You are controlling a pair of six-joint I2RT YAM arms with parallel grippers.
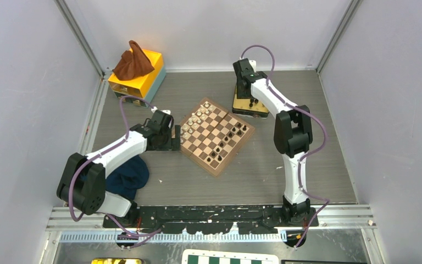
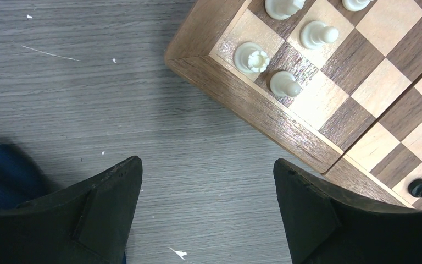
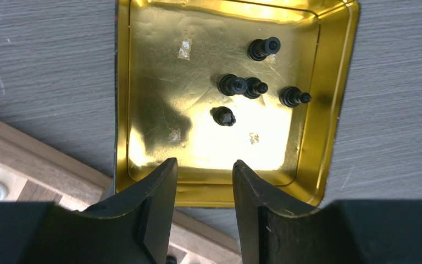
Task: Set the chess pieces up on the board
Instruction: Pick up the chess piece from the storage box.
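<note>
Open, empty right jaws short of five black chess pieces (image 3: 233, 85) in a gold tray (image 3: 154, 66); left jaws wide apart.

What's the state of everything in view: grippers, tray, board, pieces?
left gripper, open, empty, over the table beside a corner of the board
right gripper, open, empty, over the near edge of the gold tray
gold tray, holds five black chess pieces
board, flat on table, partly set
cream pieces, upright on their squares
</note>
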